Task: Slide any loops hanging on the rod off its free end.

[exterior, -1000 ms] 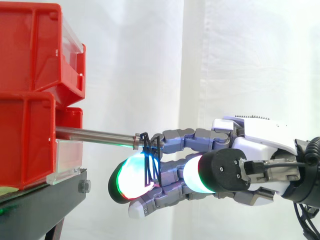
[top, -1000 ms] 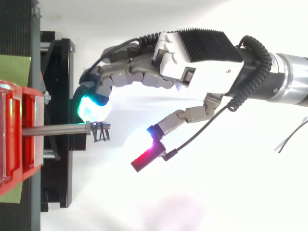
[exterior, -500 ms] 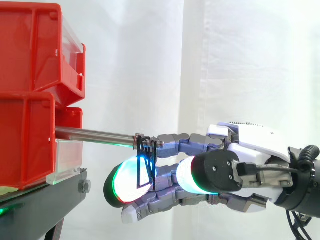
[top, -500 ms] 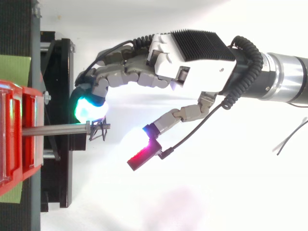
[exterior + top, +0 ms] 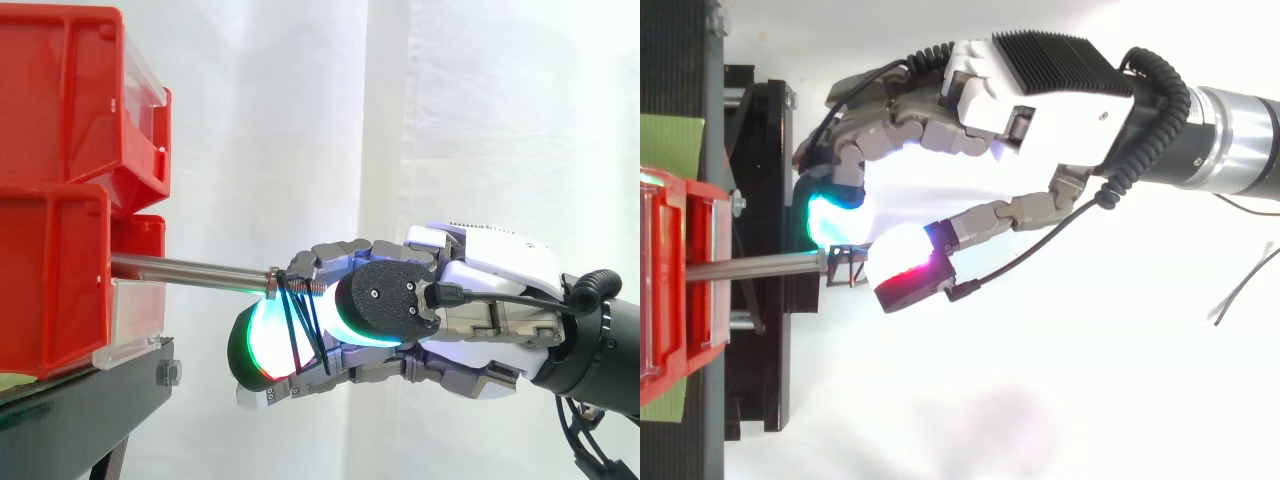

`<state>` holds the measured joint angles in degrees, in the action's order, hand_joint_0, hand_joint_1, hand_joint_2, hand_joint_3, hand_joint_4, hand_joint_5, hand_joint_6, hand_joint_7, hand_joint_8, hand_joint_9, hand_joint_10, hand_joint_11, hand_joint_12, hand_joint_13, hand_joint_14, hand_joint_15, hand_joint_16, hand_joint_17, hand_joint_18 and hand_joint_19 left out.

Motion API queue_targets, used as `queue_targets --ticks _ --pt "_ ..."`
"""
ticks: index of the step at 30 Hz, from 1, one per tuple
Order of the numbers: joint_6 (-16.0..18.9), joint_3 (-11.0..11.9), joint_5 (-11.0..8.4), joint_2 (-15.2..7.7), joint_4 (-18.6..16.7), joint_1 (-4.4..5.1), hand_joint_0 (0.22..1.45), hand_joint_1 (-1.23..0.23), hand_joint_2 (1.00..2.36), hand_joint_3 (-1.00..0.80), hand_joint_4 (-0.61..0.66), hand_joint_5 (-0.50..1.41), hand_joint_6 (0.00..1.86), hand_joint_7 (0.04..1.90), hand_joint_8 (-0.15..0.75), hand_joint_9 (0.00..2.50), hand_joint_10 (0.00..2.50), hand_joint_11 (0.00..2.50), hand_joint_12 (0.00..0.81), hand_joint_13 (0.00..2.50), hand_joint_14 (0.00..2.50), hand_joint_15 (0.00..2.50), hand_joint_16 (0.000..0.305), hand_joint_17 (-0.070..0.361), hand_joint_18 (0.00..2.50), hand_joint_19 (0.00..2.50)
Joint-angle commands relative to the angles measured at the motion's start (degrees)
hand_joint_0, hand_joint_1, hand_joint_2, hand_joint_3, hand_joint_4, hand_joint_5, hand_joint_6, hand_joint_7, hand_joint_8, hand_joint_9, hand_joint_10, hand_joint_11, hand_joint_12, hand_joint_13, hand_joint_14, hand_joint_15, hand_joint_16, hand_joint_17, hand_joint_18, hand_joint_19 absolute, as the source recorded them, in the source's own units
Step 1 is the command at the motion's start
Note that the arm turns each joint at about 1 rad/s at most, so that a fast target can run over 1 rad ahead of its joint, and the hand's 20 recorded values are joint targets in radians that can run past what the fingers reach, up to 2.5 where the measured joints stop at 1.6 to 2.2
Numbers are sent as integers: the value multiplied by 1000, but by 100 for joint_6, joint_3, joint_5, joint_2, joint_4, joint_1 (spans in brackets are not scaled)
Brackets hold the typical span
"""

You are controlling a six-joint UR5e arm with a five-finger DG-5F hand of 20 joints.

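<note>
Where the steel rod [image 5: 190, 268] ends, thin dark loops [image 5: 297, 318], hand [image 5: 480, 290] pinching.

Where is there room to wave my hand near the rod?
Bare room lies above the rod, between the upper red bin and the hand. It is crowded at the rod's free end, where the black loops and the hand meet.

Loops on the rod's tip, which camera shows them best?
The side view: the dark loops hang full length from the tip of the rod, in front of the hand. The top view shows them from above as a small dark cluster at that tip.
</note>
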<state>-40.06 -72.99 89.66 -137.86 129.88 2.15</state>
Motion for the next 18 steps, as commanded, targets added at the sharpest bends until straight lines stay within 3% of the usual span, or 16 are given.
queue_targets --ticks 1,18 --pt "-1 4 -1 4 -6 5 595 -690 1022 -186 159 -190 825 850 277 597 11 312 383 550 8 224 51 114 438 267" --pt "16 4 -1 4 11 -13 597 -738 1018 -248 158 -197 869 820 275 598 12 334 383 556 9 238 52 118 456 288"
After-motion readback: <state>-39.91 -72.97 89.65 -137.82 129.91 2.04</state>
